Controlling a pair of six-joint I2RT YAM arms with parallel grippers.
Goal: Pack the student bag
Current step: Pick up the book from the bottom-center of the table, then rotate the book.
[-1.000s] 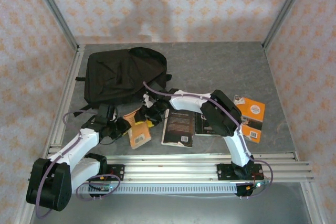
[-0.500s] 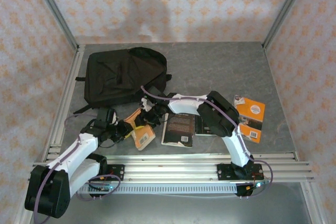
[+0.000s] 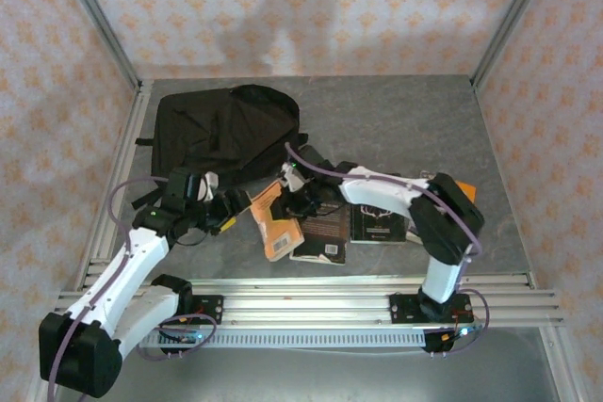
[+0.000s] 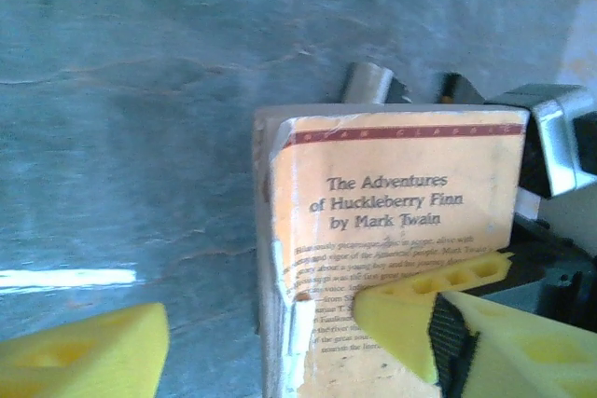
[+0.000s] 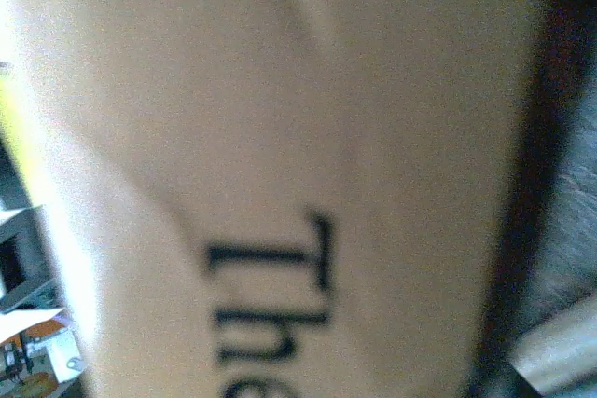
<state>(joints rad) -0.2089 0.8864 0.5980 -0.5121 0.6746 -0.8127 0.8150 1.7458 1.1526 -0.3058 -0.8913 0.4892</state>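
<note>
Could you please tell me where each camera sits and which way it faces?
Top external: above and behind the arms, looking down on the table, the student bag, the left end effector and right end effector by the orange book.
Left wrist: low over the table, facing that book; yellow fingers at the bottom.
Right wrist: pressed close to a blurred pale cover printed "The".
Shared: top and left wrist both show the book.

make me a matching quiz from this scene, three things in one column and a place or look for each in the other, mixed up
Column one:
1 student bag
2 Huckleberry Finn book
3 rightmost black book

Column two:
a partly under the right arm
b far left, rounded top
c orange cover, tilted

Pairs: 1-b; 2-c; 3-a
</note>
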